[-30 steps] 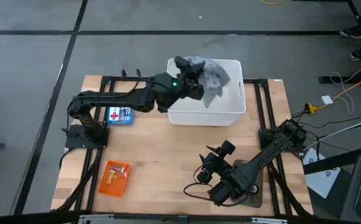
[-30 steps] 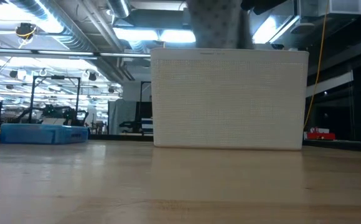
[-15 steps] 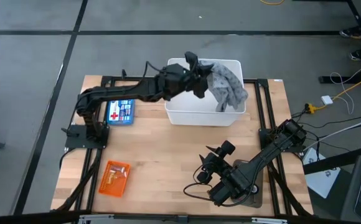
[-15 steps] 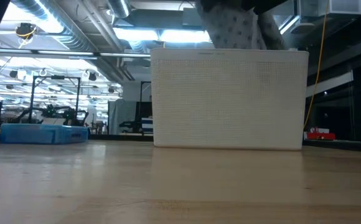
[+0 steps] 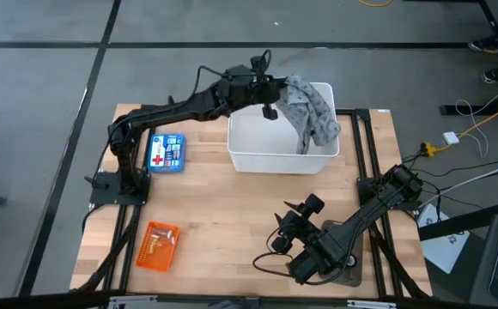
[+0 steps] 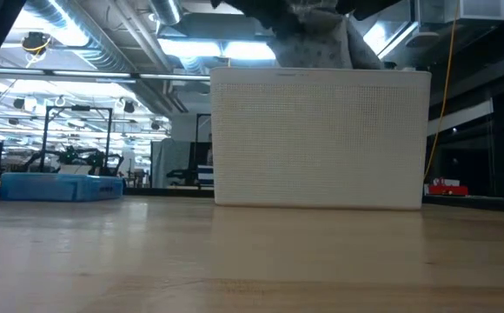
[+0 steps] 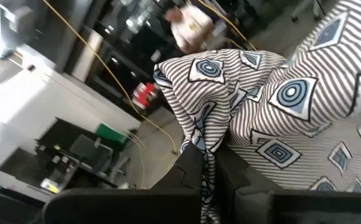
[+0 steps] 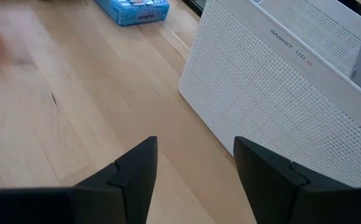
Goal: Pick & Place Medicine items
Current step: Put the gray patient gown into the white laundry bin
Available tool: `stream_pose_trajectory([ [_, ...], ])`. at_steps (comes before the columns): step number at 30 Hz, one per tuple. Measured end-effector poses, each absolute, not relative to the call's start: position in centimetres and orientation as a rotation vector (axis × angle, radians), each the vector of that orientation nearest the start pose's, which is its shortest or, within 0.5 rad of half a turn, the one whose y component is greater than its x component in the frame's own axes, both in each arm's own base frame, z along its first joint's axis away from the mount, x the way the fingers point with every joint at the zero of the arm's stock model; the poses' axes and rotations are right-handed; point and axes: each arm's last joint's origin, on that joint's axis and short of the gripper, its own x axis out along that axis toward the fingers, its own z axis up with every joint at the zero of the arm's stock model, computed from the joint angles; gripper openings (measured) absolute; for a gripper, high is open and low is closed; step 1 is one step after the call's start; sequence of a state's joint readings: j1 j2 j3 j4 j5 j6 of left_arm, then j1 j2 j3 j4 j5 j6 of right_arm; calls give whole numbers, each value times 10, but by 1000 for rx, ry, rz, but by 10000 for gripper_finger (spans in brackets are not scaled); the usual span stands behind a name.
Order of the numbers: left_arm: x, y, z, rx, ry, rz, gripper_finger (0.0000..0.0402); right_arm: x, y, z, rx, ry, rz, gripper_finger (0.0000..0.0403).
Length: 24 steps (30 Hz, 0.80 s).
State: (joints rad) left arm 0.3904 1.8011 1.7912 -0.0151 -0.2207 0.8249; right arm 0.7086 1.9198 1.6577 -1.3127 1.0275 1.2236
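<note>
The flat blue box with the red cross [image 5: 166, 153] lies on the wooden table [image 5: 232, 215], beside the left arm's base and apart from the white basket [image 5: 281, 150]; the low view shows it [image 6: 59, 185] resting flat at the table's far edge, and the right wrist view catches it [image 8: 132, 10] beyond the basket's corner. No gripper is near it. The left gripper [image 5: 270, 86] is raised over the basket's far rim, its fingers pinched tight on a grey patterned cloth [image 5: 311, 113]; in the left wrist view the striped fabric [image 7: 280, 106] bunches right above the closed fingers [image 7: 196, 171]. The cloth hangs down over the basket's right side. The right gripper [image 5: 294, 221] waits raised near the table's front edge, fingers [image 8: 127, 171] spread apart and holding nothing. An orange box [image 5: 157, 246] sits near the front left corner.
</note>
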Motion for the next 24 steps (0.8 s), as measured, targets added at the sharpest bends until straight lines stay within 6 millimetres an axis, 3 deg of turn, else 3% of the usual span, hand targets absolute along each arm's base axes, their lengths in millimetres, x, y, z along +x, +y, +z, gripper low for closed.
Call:
stream_pose_trajectory([
  [9, 398, 166, 387, 822, 465, 497, 2, 291, 217, 263, -86, 645, -738, 212],
  [17, 385, 174, 364, 722, 707, 431, 2, 291, 217, 263, -80, 658, -734, 212],
  [24, 380, 172, 358, 678, 773, 382, 2, 292, 218, 263, -73, 656, -732, 212],
])
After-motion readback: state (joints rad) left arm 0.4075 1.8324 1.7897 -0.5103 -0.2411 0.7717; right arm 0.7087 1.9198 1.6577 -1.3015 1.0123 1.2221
